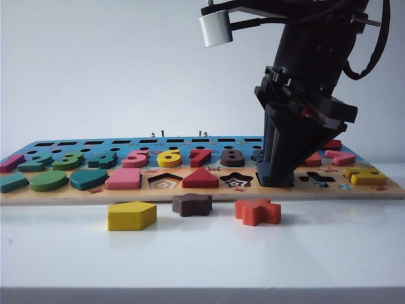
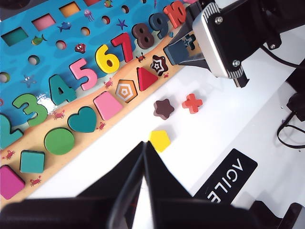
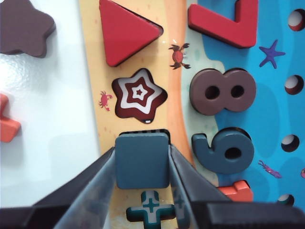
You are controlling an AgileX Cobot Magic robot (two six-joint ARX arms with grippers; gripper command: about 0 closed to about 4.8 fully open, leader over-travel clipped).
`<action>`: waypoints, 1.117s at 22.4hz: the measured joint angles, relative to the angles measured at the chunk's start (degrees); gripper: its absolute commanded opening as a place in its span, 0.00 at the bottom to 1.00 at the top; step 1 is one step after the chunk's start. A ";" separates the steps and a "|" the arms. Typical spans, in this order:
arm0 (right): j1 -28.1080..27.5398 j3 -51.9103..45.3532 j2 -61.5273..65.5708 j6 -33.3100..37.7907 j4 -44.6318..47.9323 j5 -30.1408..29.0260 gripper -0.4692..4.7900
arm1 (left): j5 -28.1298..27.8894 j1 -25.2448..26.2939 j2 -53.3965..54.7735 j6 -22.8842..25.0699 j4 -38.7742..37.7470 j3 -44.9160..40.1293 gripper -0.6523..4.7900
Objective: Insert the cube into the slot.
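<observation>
Cube [image 3: 143, 160] between right gripper [image 3: 143, 164] fingers, over slot [image 3: 143, 131] at puzzle board's [image 1: 202, 192] front edge, star cut-out [image 1: 236, 180] left, cross cut-out [image 1: 316, 179] right. Left gripper [image 2: 144, 164] above table [image 1: 202, 253], before board. Three loose pieces before front edge.

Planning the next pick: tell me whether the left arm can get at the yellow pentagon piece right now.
Probably yes: the left gripper, shut, hovers near the yellow pentagon, which lies alone on bare table; the right gripper is busy at the board.
</observation>
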 measured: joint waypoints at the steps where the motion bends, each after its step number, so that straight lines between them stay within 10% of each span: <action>1: 0.00 0.00 0.00 0.00 0.00 0.00 0.27 | 0.00 0.00 0.00 0.00 0.00 0.00 0.15; 25: 0.00 0.00 0.00 0.15 0.74 0.04 0.47 | 0.00 0.00 -0.02 0.00 0.00 0.00 0.15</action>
